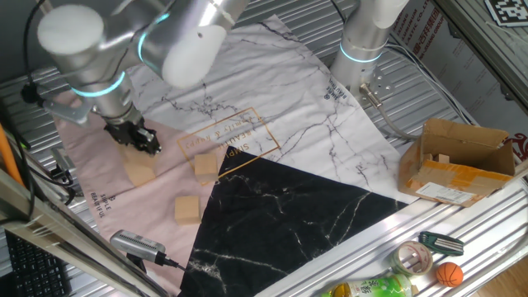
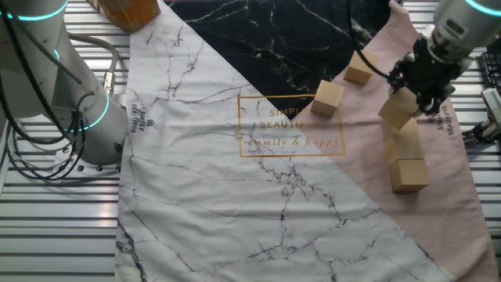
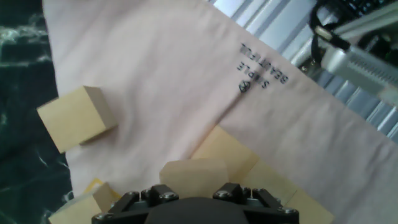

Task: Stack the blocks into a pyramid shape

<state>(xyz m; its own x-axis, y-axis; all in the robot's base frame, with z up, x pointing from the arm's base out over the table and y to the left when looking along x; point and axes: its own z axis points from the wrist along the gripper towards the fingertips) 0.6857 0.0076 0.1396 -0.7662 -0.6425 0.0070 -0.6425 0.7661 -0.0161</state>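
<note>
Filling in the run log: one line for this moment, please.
gripper: shut on held block | above block row on pink cloth | two loose blocks nearby

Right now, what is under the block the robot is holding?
Under the held block sits a row of blocks on the pink cloth. The end effector hides part of it.

— Where are the blocks?
— All but one on the cloth (image 2: 235, 204). A row of blocks (image 2: 406, 160) lies near one edge, under the claw (image 2: 413, 100). The claw holds one block (image 2: 397, 108) above that row.
— And the others?
— Two loose blocks (image 2: 327, 99) (image 2: 359, 69) lie apart, beside the row.
— Anything else?
— A box (image 1: 458, 161) sits on the table (image 1: 462, 231), off the cloth.
</note>
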